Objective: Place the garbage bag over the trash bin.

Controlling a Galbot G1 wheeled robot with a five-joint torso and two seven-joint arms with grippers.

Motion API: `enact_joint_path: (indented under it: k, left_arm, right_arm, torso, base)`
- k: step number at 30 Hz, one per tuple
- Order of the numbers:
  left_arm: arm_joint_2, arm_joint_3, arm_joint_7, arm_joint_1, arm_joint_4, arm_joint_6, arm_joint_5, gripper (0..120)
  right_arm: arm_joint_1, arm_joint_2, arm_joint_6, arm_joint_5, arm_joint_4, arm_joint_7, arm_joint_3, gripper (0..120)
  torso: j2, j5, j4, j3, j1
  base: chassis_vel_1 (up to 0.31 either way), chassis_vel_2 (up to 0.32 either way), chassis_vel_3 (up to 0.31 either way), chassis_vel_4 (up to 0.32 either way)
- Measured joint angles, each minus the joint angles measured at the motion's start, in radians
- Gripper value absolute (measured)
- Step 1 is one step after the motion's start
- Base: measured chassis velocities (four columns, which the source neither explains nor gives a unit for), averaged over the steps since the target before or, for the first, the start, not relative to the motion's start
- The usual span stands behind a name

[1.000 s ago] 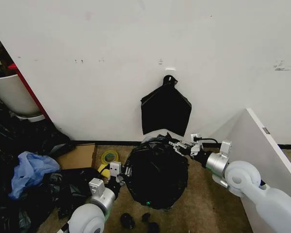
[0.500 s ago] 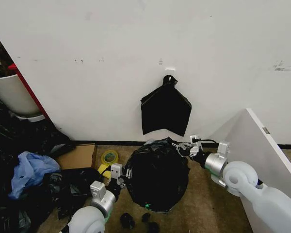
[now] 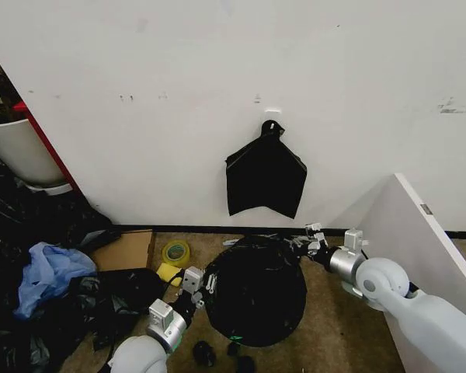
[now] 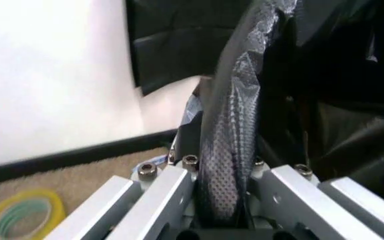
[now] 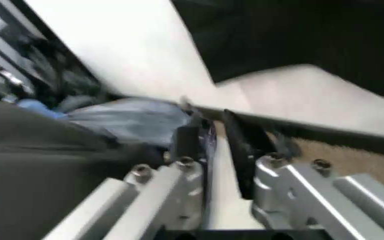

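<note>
The glossy black garbage bag [image 3: 256,291] forms a round dome on the carpet in front of the wall; the trash bin is hidden beneath it. My left gripper [image 3: 202,281] sits at the bag's near left side. In the left wrist view this gripper [image 4: 222,165] is shut on a bunched fold of the garbage bag [image 4: 232,110]. My right gripper [image 3: 307,237] is at the bag's far right edge. In the right wrist view its fingers [image 5: 185,142] stand close together, with a small gap between them, at the edge of the garbage bag [image 5: 78,150].
A flat black bag [image 3: 266,180] hangs on the wall behind. A yellow tape roll [image 3: 175,251], cardboard [image 3: 124,249], a blue bag [image 3: 46,272] and dark bags lie to the left. A white panel [image 3: 419,249] stands to the right. Small dark bits [image 3: 217,353] dot the carpet.
The right gripper has moved lower and a little rightward with the bag. The bag sits lower and rounder, and the white patch at its top is now covered.
</note>
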Motion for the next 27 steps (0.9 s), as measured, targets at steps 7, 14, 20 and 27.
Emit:
enact_joint_path:
  k: [7, 14, 20, 27]
  left_arm:
    - [-0.01, -0.004, -0.07, -0.02, -0.009, 0.07, -0.119, 1]
    - [-0.034, -0.044, -0.249, -0.066, -0.044, 0.211, -0.406, 1]
    - [-0.05, -0.089, -0.438, -0.092, -0.07, 0.284, -0.772, 1]
    - [-0.037, -0.102, -0.482, -0.151, -0.007, 0.313, -0.858, 1]
  right_arm:
    - [-0.055, -0.007, 0.028, 0.026, 0.084, -0.053, 0.075, 36]
    - [-0.121, 0.019, 0.053, -0.006, 0.184, 0.001, 0.167, 61]
    - [-0.228, 0.071, 0.034, -0.12, 0.337, 0.046, 0.173, 84]
    - [-0.55, 0.132, 0.056, -0.186, 0.392, -0.039, 0.336, 100]
  torso:
    - [0.0, 0.0, 0.0, 0.0, 0.0]
    - [0.0, 0.0, 0.0002, 0.0, 0.0]
    - [0.0, 0.0, 0.001, 0.0, 0.0]
    - [0.0, -0.0001, -0.0001, 0.0, 0.0]
  base:
    - [0.0, 0.0, 0.0, 0.0]
    - [0.0, 0.0, 0.0, 0.0]
    - [0.0, 0.0, 0.0, 0.0]
    - [0.0, 0.0, 0.0, 0.0]
